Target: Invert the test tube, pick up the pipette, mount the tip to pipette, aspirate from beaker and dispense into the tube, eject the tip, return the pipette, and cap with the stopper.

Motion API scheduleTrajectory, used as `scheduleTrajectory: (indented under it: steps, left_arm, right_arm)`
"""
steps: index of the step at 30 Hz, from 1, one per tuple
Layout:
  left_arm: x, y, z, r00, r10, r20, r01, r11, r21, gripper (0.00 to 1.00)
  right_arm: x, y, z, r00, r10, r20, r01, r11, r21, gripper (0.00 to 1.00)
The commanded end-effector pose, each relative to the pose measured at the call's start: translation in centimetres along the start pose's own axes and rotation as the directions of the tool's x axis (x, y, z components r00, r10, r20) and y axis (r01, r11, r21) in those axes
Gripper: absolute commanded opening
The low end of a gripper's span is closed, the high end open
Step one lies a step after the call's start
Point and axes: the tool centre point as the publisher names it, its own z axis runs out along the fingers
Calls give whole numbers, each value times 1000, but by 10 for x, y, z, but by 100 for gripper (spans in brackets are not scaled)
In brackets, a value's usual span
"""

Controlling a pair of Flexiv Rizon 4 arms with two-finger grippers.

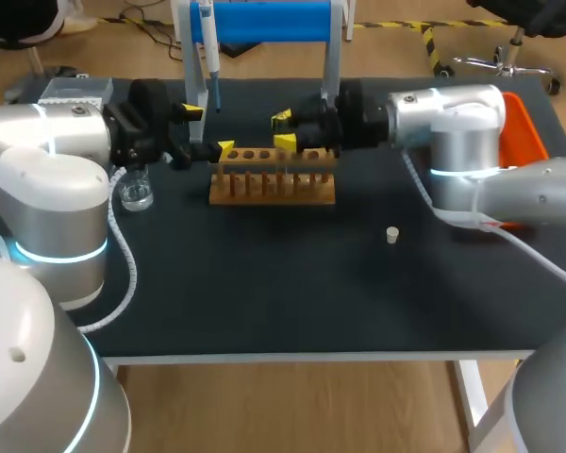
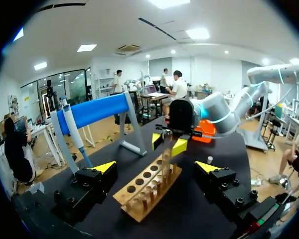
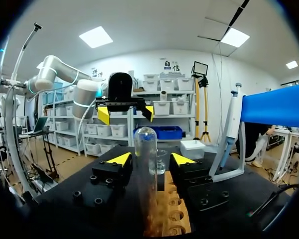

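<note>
my right gripper [image 3: 150, 160] has its yellow-tipped fingers spread either side of the clear glass test tube [image 3: 145, 169]. the tube stands upright in the brown wooden rack [image 1: 274, 184], rounded end up. my left gripper [image 2: 156, 167], fingers wide apart, faces the rack's other end.
</note>
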Motion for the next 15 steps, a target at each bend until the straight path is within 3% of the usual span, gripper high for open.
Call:
scheduleTrajectory:
  steps: [1,8,15]
  left_arm:
    - [0,1,0,1000,0,1,0,1000,2,100]
    - [0,1,0,1000,0,1,0,1000,2,100]
    - [0,1,0,1000,0,1,0,1000,2,100]
  right_arm:
    - [-1,-1,2,1000,1,5,-1,1000,0,45]
    - [-3,-2,3,1000,3,13,-3,1000,-1,41]
    - [-4,-2,3,1000,7,15,-7,1000,-7,2]
